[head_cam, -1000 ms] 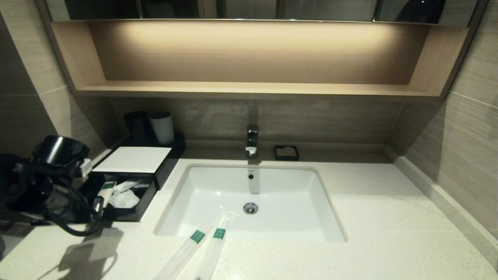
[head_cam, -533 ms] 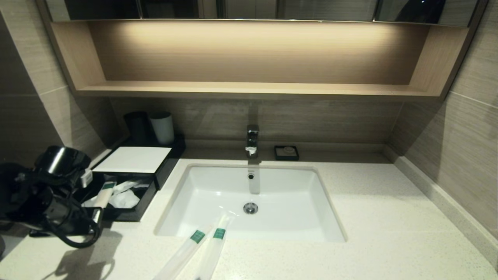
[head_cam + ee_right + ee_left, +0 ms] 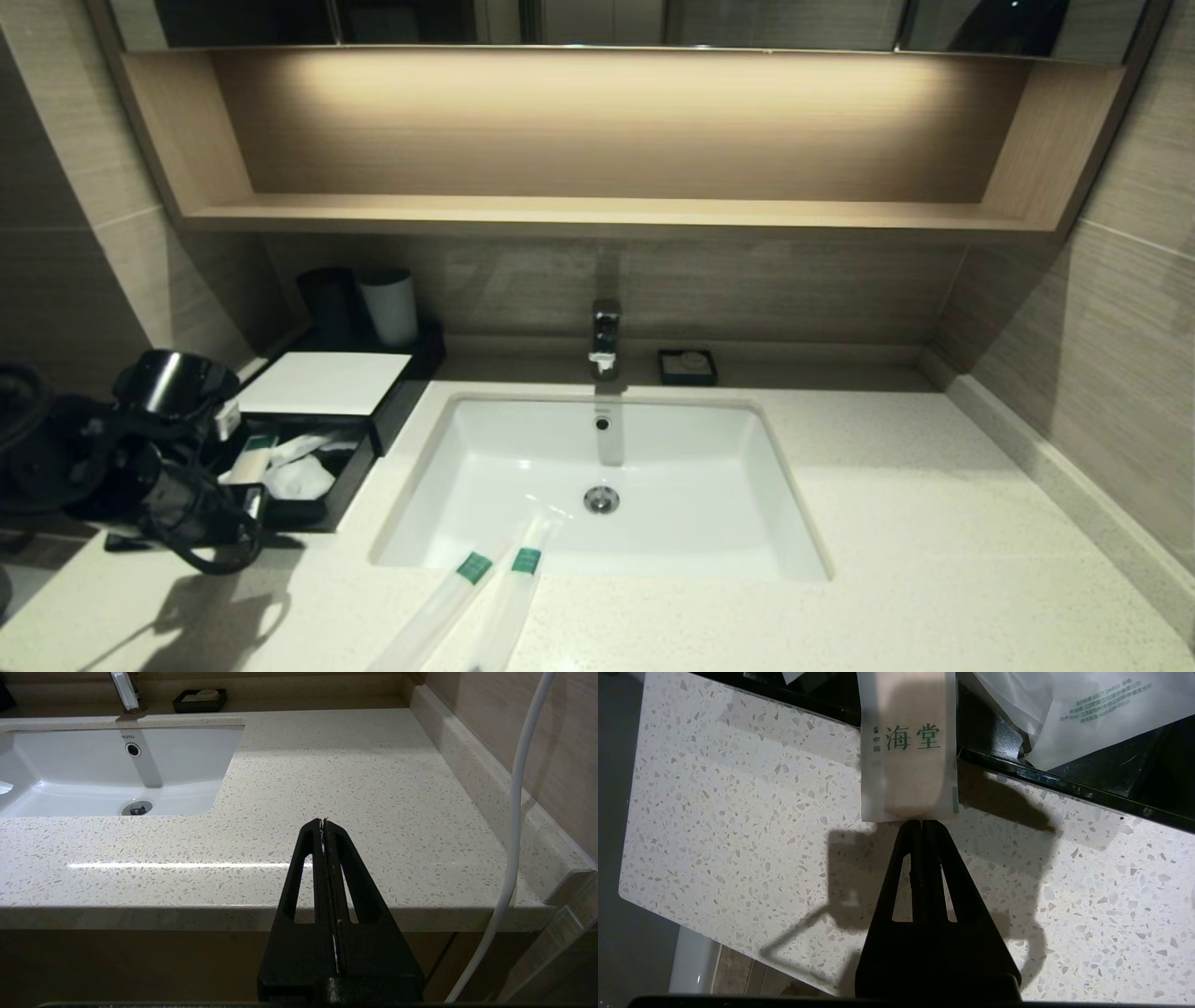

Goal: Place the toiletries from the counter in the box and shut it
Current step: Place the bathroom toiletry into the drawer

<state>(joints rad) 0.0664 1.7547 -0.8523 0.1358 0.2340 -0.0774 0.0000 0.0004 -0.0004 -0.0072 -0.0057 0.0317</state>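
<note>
The black box (image 3: 317, 513) with its white top panel (image 3: 322, 383) stands at the counter's (image 3: 887, 523) back left, its drawer pulled out. One sachet (image 3: 250, 459) lies half over the drawer's front rim (image 3: 1064, 786), among white packets inside. My left gripper (image 3: 254, 499) is shut, and its tips (image 3: 922, 822) touch that sachet's (image 3: 908, 765) near end without pinching it. Two more sachets (image 3: 439, 607) (image 3: 509, 607) lie side by side at the counter's front, green-banded ends reaching over the sink rim. My right gripper (image 3: 323, 821) is shut and empty, hanging before the counter's front right edge.
The white sink (image 3: 448, 523) fills the counter's middle, with a faucet (image 3: 605, 336) and a small black soap dish (image 3: 687, 366) behind it. A black cup (image 3: 327, 303) and a white cup (image 3: 390, 306) stand behind the box. A wooden shelf (image 3: 597, 215) overhangs.
My left gripper has come down a little, and the sachet is about where it was at the drawer's front. The two front sachets have not moved.
</note>
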